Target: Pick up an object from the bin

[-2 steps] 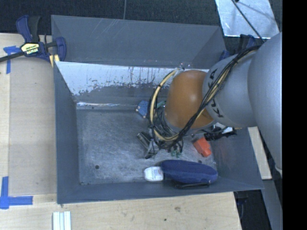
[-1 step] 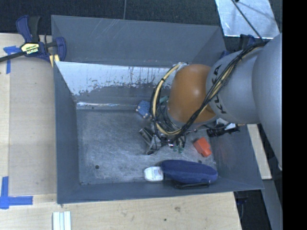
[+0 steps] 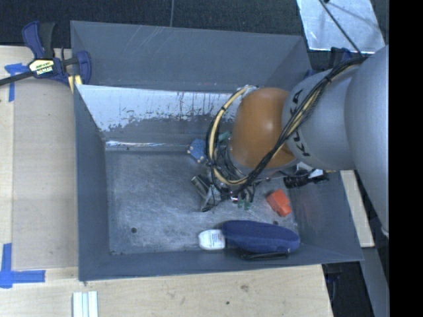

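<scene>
One gripper (image 3: 210, 193) is hanging low at the bin's (image 3: 92, 197) middle near an orange piece (image 3: 279, 202), probably readying a grasp; opening untellable.

Probably a robotics lab: a cabled industrial arm (image 3: 344, 117) leans into a grey metal bin (image 3: 91, 197).

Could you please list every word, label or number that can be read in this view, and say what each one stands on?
"KUKA": black letters on the grey robot arm, partly hidden.
Small white object beside the dark blue padded object at the front of the grey metal bin: any print is too small to read.
Nothing else in the bin is legible.
</scene>
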`<move>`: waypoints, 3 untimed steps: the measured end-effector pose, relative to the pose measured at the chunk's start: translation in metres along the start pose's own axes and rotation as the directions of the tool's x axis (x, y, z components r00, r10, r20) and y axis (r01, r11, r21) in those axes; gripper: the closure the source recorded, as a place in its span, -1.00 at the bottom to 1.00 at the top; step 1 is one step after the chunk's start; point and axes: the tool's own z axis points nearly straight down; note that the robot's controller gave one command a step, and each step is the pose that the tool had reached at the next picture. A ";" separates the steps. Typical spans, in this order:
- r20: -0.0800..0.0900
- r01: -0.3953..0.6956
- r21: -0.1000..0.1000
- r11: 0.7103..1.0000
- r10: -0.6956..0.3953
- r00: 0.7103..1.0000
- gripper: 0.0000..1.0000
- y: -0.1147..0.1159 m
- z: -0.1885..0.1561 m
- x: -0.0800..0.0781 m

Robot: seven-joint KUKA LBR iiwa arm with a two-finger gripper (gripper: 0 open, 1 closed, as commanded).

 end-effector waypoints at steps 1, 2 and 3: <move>0.000 -0.007 0.001 1.000 0.007 1.000 1.00 0.001 0.003 0.001; 0.003 -0.002 -0.001 1.000 0.002 1.000 1.00 0.004 -0.086 0.007; 0.004 -0.014 -0.001 1.000 0.014 1.000 1.00 0.008 -0.154 0.005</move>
